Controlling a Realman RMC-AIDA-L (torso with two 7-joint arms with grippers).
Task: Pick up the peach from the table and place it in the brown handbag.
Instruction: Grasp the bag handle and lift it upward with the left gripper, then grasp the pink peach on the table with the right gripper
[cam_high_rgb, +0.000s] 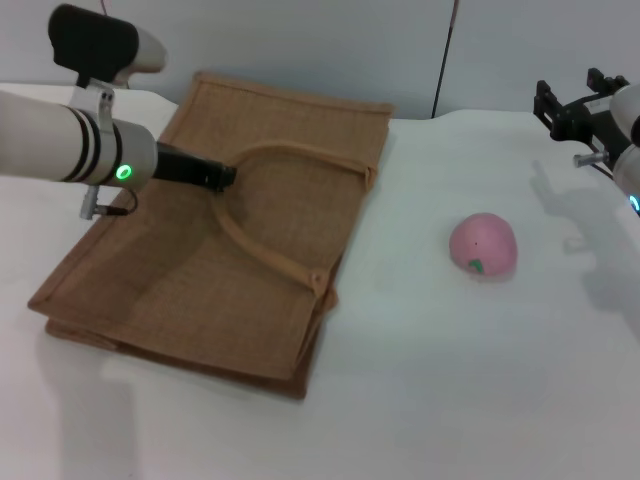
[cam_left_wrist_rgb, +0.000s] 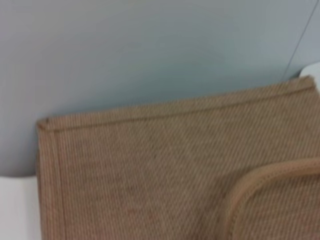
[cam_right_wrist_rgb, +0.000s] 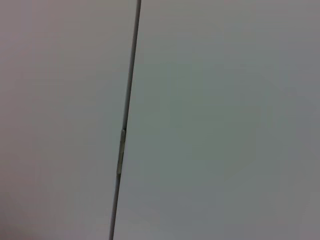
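The white desk (cam_high_rgb: 420, 400) is seen spread across the head view, with a pale wall (cam_right_wrist_rgb: 210, 120) behind it. The brown handbag (cam_high_rgb: 260, 290) is laid flat on the desk from about 9 to 11 o'clock, its woven face up and one loop handle (cam_high_rgb: 300, 155) curved over it. In the left wrist view the bag's trimmed corner (cam_left_wrist_rgb: 47, 125) and part of a handle (cam_left_wrist_rgb: 260, 180) are shown against the wall.

The left arm (cam_high_rgb: 60, 135) is held above the bag at 10 o'clock, and the left gripper (cam_high_rgb: 205, 172) is placed at the handle's curve; its fingers appear narrowed around the handle, though the grip itself cannot be fully made out.

The right gripper (cam_high_rgb: 565, 112) is raised at 2 o'clock, well apart from everything; its fingers are part open.

The peach (cam_high_rgb: 483, 245) is rested on the desk at 3 o'clock, well apart from the bag, its green mark turned toward the viewer.
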